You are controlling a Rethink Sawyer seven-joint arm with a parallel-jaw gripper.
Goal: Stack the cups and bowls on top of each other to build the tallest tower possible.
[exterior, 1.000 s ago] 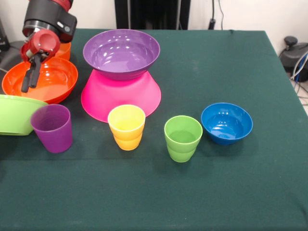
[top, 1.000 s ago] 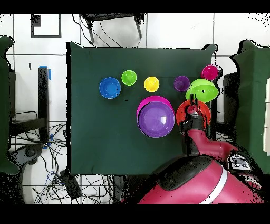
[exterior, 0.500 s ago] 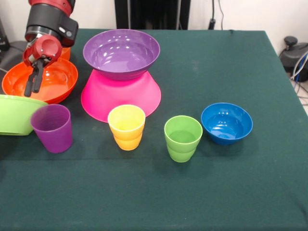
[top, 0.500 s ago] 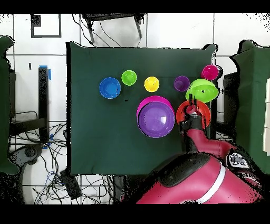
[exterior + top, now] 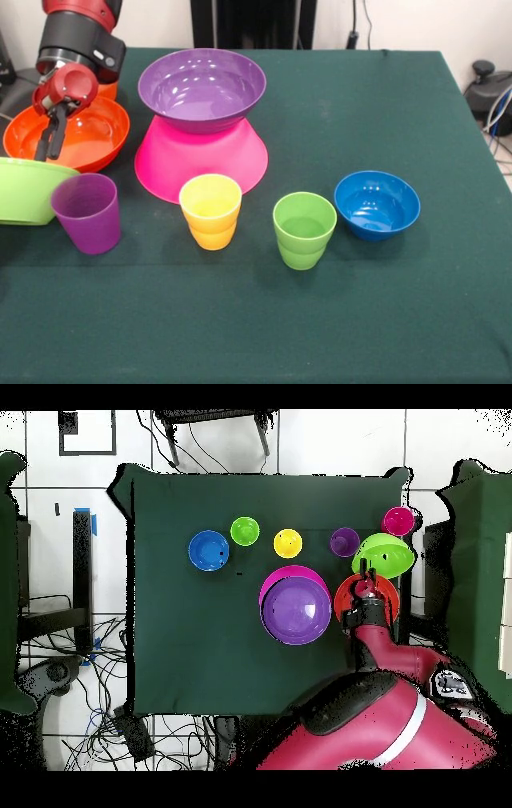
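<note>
The tabletop carries everything, and little on it has shifted over the last second; only the gripper, at the upper left of the front view, has swung slightly left and right above the large orange bowl, so no stacking has progressed.

The tower stands at upper centre: the inverted pink bowl as base with the purple bowl sitting upright on it, empty. The lime green bowl is not on the pile; it rests at the left edge, just in front of the large orange bowl, also empty.

The gripper hangs with its dark fingers nearly together, inside the large orange bowl's hollow or over it, holding nothing that I can see.

The small blue bowl sits alone at right. The purple cup, yellow cup and green cup stand in a row, all empty. A pink cup shows only in the overhead view, upper right.
</note>
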